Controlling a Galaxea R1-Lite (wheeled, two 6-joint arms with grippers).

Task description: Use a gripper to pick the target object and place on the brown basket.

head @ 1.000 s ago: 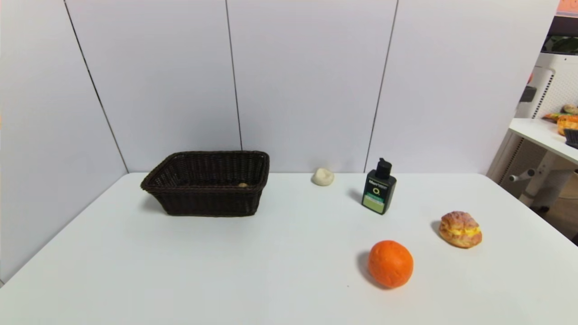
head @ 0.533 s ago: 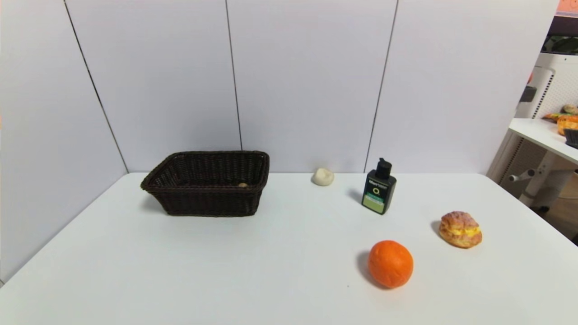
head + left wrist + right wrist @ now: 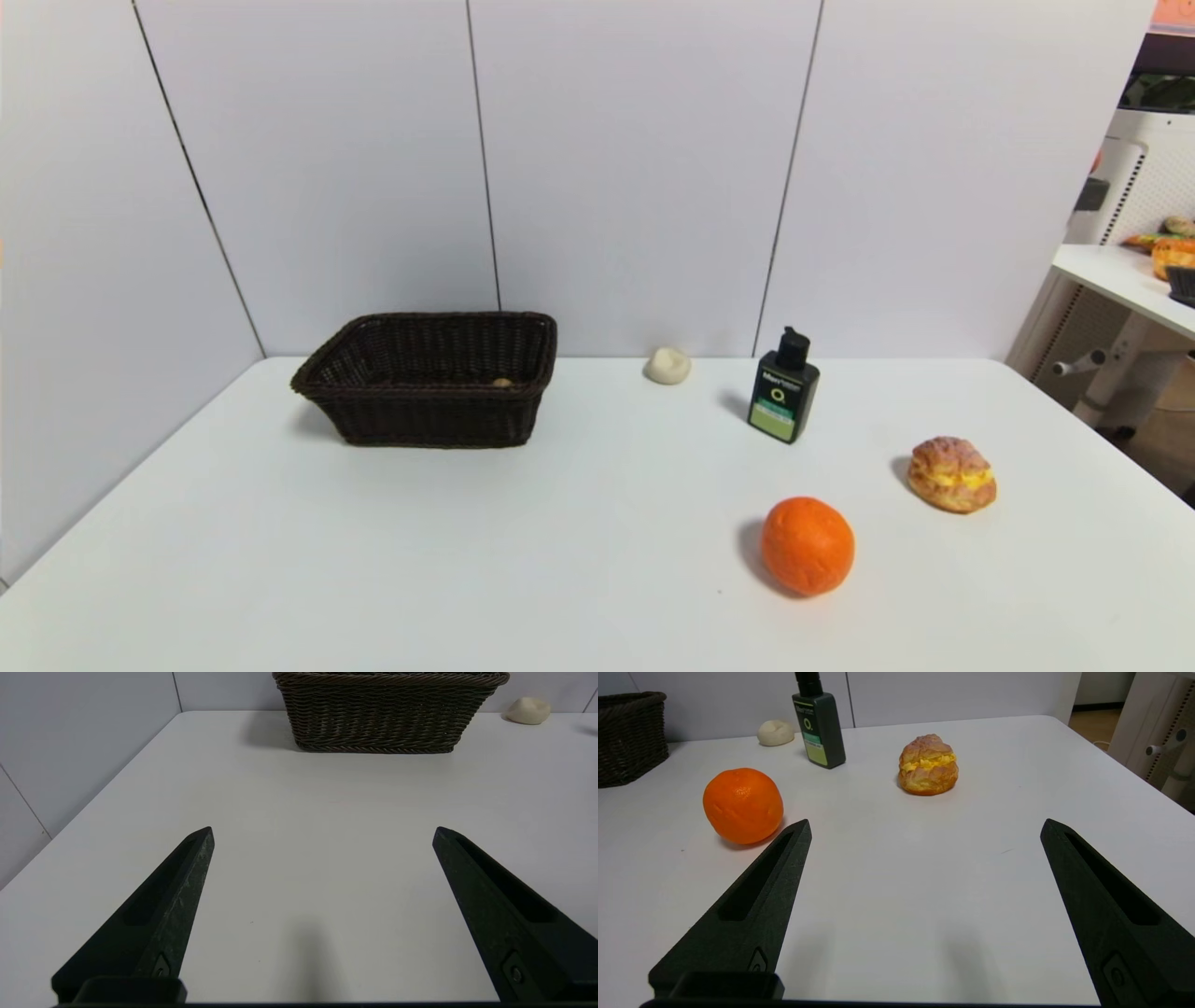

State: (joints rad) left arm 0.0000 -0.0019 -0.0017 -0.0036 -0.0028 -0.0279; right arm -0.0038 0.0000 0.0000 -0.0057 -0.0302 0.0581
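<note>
The brown basket [image 3: 431,378] stands at the back left of the white table; it also shows in the left wrist view [image 3: 390,711] and at the edge of the right wrist view [image 3: 628,737]. The small tan target object [image 3: 502,382] lies inside the basket by its near right wall. Neither arm shows in the head view. My left gripper [image 3: 322,833] is open and empty, low over bare table in front of the basket. My right gripper [image 3: 924,826] is open and empty over bare table near the orange.
An orange [image 3: 807,545] [image 3: 742,805] lies front right, a golden cream puff [image 3: 952,474] [image 3: 928,764] farther right, a dark green bottle [image 3: 783,387] [image 3: 818,721] and a cream-white lump [image 3: 667,365] [image 3: 775,732] [image 3: 528,710] near the back wall. A side table stands beyond the right edge.
</note>
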